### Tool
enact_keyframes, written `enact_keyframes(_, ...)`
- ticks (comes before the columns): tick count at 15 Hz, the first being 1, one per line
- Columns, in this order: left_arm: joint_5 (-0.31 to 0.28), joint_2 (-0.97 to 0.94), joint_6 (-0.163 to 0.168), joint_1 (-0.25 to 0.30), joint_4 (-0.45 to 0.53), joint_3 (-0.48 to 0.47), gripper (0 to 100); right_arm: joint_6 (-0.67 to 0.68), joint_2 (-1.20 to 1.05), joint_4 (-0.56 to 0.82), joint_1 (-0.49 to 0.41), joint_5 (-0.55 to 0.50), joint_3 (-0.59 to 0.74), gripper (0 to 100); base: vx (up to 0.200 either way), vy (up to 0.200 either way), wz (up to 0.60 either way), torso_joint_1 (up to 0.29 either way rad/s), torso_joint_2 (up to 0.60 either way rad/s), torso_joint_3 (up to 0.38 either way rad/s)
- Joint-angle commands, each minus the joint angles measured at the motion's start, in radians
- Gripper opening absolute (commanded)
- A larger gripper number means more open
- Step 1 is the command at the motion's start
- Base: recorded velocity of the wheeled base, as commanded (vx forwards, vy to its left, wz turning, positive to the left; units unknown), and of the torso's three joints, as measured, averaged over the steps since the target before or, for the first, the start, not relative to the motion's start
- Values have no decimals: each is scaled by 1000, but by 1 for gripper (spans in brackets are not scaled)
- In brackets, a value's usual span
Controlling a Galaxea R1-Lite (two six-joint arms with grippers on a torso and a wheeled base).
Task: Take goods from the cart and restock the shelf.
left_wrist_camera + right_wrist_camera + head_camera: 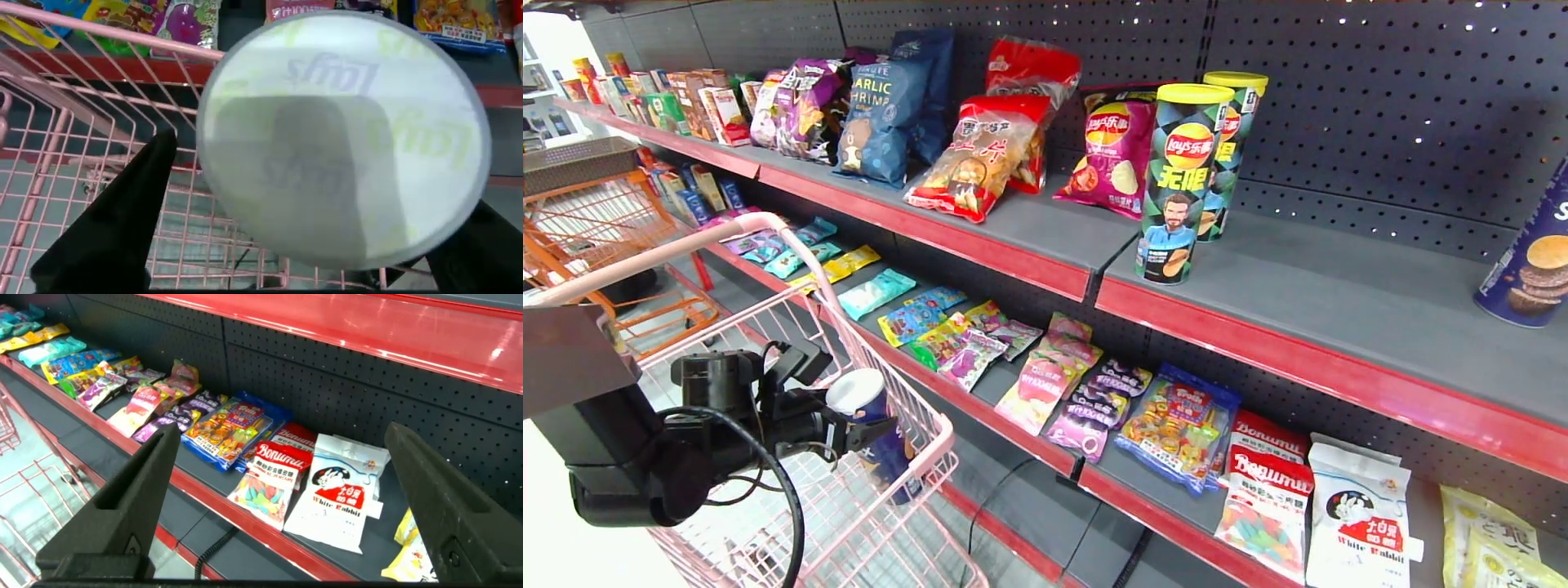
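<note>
shelves and cart in a snack aisle: left hand (864,418) is open around a blue crisp can (882,447), roughly upright inside the pink wire cart (768,222), at the corner nearest the shelves and just behind the cart's rim. in the left wrist view the can's white lid (343,139) sits between the dark fingers (122,220), with cart wire beneath. right hand (282,434) hangs with its fingers wide apart and nothing between them, facing the lower shelf (188,475), where flat sweet bags (233,429) lie in rows close to the red front edge. on the upper shelf (1339,286), two green-lidded cans (1184,184) stand one behind the other near the front lip, and a dark blue can (1531,261) stands at the far right. bare grey board lies open between them. crisp bags (980,155) lean along the same shelf to the left of the green-lidded cans.
</note>
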Motion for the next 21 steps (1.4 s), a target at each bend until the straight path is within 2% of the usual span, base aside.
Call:
enact_keyframes(1, 1, 21, -4, -10, -2, -11, 0, -3, 1, 0, 1, 0, 0, 100, 0, 0, 0, 0, 0, 0)
enact_keyframes(6, 1, 14, -7, -24, -33, -8, 0, -4, 1, 0, 1, -1, 0, 100, 0, 0, 0, 0, 0, 0)
enact_keyframes(8, 1, -46, -28, -19, -24, -14, 0, -3, 1, 0, 1, -1, 0, 100, 0, 0, 0, 0, 0, 0)
enact_keyframes(9, 9, -219, -160, -19, 36, -65, 0, -1, 1, 0, 1, -1, 0, 100, 0, 0, 0, 0, 0, 0)
enact_keyframes(10, 9, -347, -202, -14, 139, -98, 0, 4, 1, 0, 1, -1, 0, 100, 0, 0, 0, 0, 0, 0)
enact_keyframes(11, 9, -476, -214, -2, 274, -137, 0, 5, 1, 0, 1, -1, 0, 100, 0, 0, 0, 0, 0, 0)
enact_keyframes(13, 16, -686, -231, 9, 518, -226, 0, 5, 1, 0, 1, -1, 0, 100, 0, 0, 0, 0, 0, 0)
enact_keyframes(14, 47, -773, -231, 10, 588, -252, 0, 10, 1, 0, 1, -1, 0, 100, 0, 0, 0, 0, 0, 0)
enact_keyframes(16, 125, -910, -231, 9, 613, -201, 0, 8, 1, 0, 1, -1, 0, 100, 0, 0, 0, 0, 0, 0)
enact_keyframes(19, 133, -1095, -229, 9, 627, -61, 0, 10, 1, 0, 1, -1, 0, 100, 0, 0, 0, 0, 0, 0)
enact_keyframes(21, 131, -1187, -221, 7, 653, -35, 0, 10, 1, 0, 1, -1, 2, 100, 0, 0, 0, 0, 0, 0)
